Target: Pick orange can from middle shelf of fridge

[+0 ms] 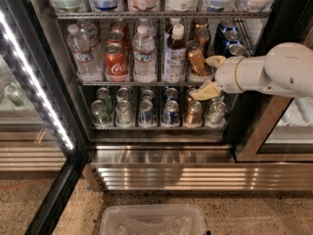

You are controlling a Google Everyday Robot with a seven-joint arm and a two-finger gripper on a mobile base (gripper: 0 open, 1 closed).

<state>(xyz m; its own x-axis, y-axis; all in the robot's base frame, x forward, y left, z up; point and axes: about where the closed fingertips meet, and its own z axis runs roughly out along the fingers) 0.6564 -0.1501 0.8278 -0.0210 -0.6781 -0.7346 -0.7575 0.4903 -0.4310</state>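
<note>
The orange can (pixel 196 58) stands at the front of a lane on the middle shelf (pixel 146 82) of the fridge (pixel 161 153), leaning slightly, with more orange cans behind it. My gripper (pixel 202 77) is right at the can's front right side. One yellowish finger (pixel 215 60) is level with the can's middle, the other (pixel 205 90) sits in front of the shelf rail below it. The jaws are open and hold nothing. My white arm (pixel 274 72) reaches in from the right.
A red cola can (pixel 116 61), water bottles (pixel 80 53), a white-capped bottle (pixel 173 53) and blue cans (pixel 227 39) share the shelf. Small cans (pixel 161 112) fill the tier below. A clear bin (pixel 151 222) sits on the floor; the LED strip (pixel 34 77) and open door are at left.
</note>
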